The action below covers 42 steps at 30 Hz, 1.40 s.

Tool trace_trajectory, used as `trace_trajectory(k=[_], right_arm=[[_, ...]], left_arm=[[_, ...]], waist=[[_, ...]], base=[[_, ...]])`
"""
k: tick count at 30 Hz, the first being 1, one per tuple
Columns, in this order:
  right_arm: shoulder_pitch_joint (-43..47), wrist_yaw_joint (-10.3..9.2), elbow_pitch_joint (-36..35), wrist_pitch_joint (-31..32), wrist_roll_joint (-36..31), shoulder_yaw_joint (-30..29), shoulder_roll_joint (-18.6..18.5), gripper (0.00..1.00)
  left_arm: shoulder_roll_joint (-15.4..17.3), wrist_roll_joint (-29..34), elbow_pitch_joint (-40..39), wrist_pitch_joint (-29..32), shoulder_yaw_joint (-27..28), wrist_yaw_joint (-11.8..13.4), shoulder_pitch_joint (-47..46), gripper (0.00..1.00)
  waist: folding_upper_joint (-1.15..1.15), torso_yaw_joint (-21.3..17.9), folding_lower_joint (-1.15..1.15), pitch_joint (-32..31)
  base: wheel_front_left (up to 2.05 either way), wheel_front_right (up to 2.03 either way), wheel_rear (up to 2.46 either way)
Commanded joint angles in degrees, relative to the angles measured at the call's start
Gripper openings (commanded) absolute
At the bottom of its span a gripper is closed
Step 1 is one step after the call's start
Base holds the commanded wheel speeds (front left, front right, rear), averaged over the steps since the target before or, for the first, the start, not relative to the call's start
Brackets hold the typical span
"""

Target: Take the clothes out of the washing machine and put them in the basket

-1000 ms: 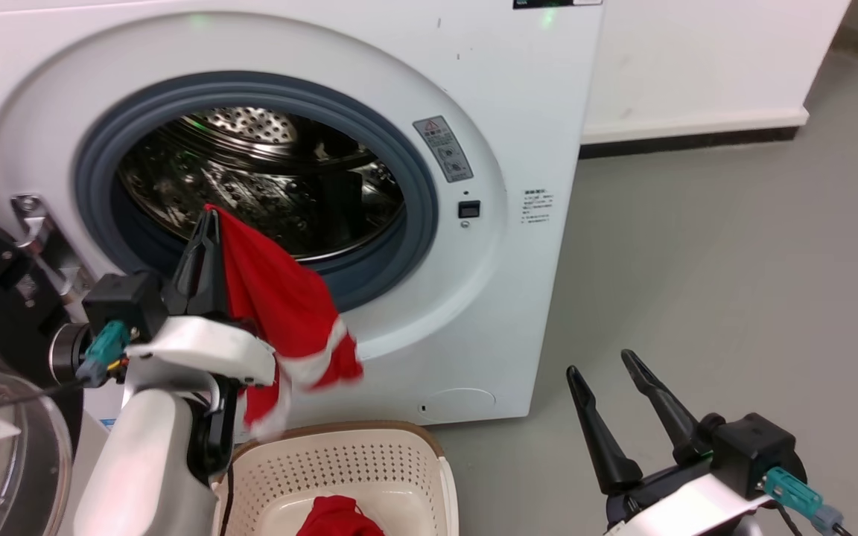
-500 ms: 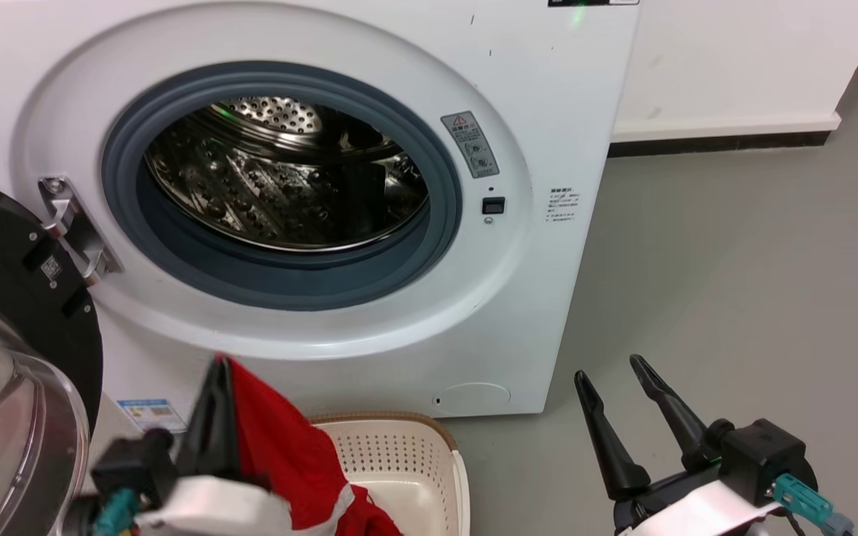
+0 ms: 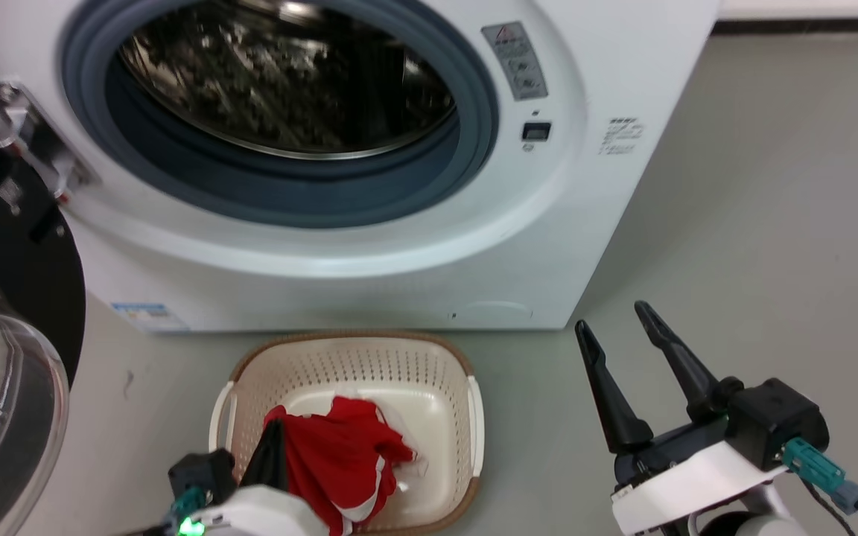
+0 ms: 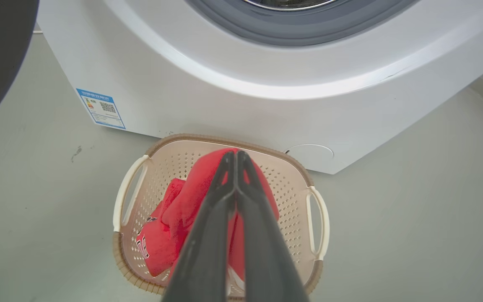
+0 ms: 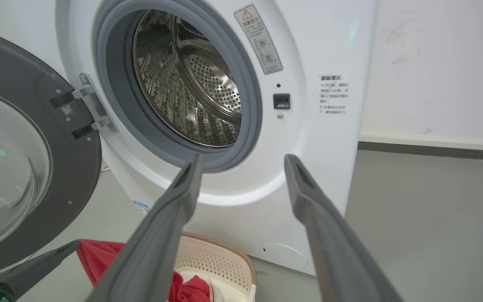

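Clothes (image 3: pixel 339 447), bright red with white trim, sat low in the basket (image 3: pixel 354 339) on the floor before the washing machine (image 3: pixel 623 89). Part of the fabric hung from the left gripper (image 4: pixel 233 156), whose fingers were pinched together on it just above the basket. The right gripper (image 3: pixel 611 315) was spread wide and empty, off to the side. The drum (image 5: pixel 191 84) showed no red where visible, so only the release seemed left.

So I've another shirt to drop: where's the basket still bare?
Bare: the basket's back and right part, between the clothes and its wall. Crowded: its front left, where the left gripper holds the clothes.
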Motion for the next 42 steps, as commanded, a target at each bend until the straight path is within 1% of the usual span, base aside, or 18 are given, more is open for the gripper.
trace_trajectory(k=[1, 4, 8, 15, 20, 24, 26, 27, 28, 29, 32, 36, 42], right_arm=[[-1.2, -0.02, -0.5, 0.1, -0.7, -0.1, 0.0, 1.00], [-3.2, -0.02, -1.2, 0.3, -1.4, -0.1, 0.0, 1.00], [-5.7, -0.02, -1.5, -0.1, -1.8, 0.3, 0.0, 1.00], [-9.2, -0.02, -0.7, -1.1, -2.4, 1.1, 0.0, 1.00], [-11.1, -0.02, 0.2, -2.3, -2.0, 1.4, 0.0, 1.00], [-11.9, -0.02, 1.5, -3.1, -1.6, 1.7, 0.0, 1.00], [-12.1, -0.02, 1.9, -3.3, -1.5, 1.8, 0.0, 1.00], [-12.1, -0.02, 2.3, -3.5, -1.3, 1.8, 0.0, 1.00], [-12.3, -0.02, 2.8, -3.7, -1.2, 1.8, 0.0, 1.00], [-12.3, -0.02, 3.5, -4.0, -1.0, 1.8, 0.0, 1.00], [-11.6, -0.02, 5.5, -4.8, -0.4, 1.8, 0.0, 1.00], [-10.2, -0.02, 7.7, -5.6, 0.4, 1.9, 0.0, 1.00], [-7.3, -0.02, 9.6, -5.6, 0.6, 0.6, 0.0, 1.00]], left_arm=[[-0.2, -0.3, 2.7, -0.7, 0.2, -0.7, -3.1, 0.00], [-1.1, -0.7, 10.1, -1.7, 0.3, -1.9, -10.6, 0.00], [-1.6, -1.6, 19.2, -2.1, 1.0, -3.1, -18.6, 0.00], [-2.1, -2.1, 32.7, -2.1, 1.7, -4.5, -28.9, 0.00], [-2.1, -2.7, 41.3, -2.1, 2.0, -5.2, -33.5, 0.00], [-2.1, -2.9, 46.5, -2.2, 1.9, -6.0, -35.9, 0.00], [-2.1, -3.1, 47.4, -2.2, 1.8, -6.2, -36.3, 0.00], [-1.8, -3.3, 47.8, -2.2, 2.2, -6.2, -36.5, 0.34], [-1.5, -3.1, 48.0, -2.2, 2.2, -6.0, -36.5, 0.50], [-1.6, -3.1, 48.3, -2.1, 2.3, -6.1, -36.2, 1.00], [-1.4, -2.9, 48.0, -2.1, 2.7, -6.2, -34.0, 1.00], [-0.8, -2.1, 45.4, -2.2, 3.4, -5.9, -30.6, 1.00], [-0.6, 0.5, 36.6, -2.2, 5.2, -5.1, -23.5, 1.00]], waist=[[0.00, 2.0, -0.01, 5.4], [0.00, 2.7, -0.01, 10.1], [0.00, 2.6, -0.01, 15.6], [0.00, 0.8, -0.01, 23.3], [0.00, -0.6, -0.01, 26.6], [0.00, -1.2, -0.01, 27.4], [0.00, -1.3, -0.01, 27.3], [0.00, -1.4, -0.01, 26.9], [0.00, -1.5, -0.01, 26.4], [0.00, -1.5, -0.01, 25.5], [0.00, -1.5, -0.01, 21.5], [0.00, -1.6, -0.01, 14.7], [0.00, -1.7, -0.01, 4.8]], base=[[0.00, 0.00, 0.00], [0.00, 0.00, 0.00], [0.00, 0.00, 0.00], [0.00, 0.00, 0.00], [0.00, 0.00, 0.00], [0.00, 0.00, 0.00], [0.00, 0.00, 0.00], [0.00, 0.00, 0.00], [0.00, 0.00, 0.00], [0.00, 0.00, 0.00], [0.00, 0.00, 0.00], [0.00, 0.00, 0.00], [0.00, 0.00, 0.00]])
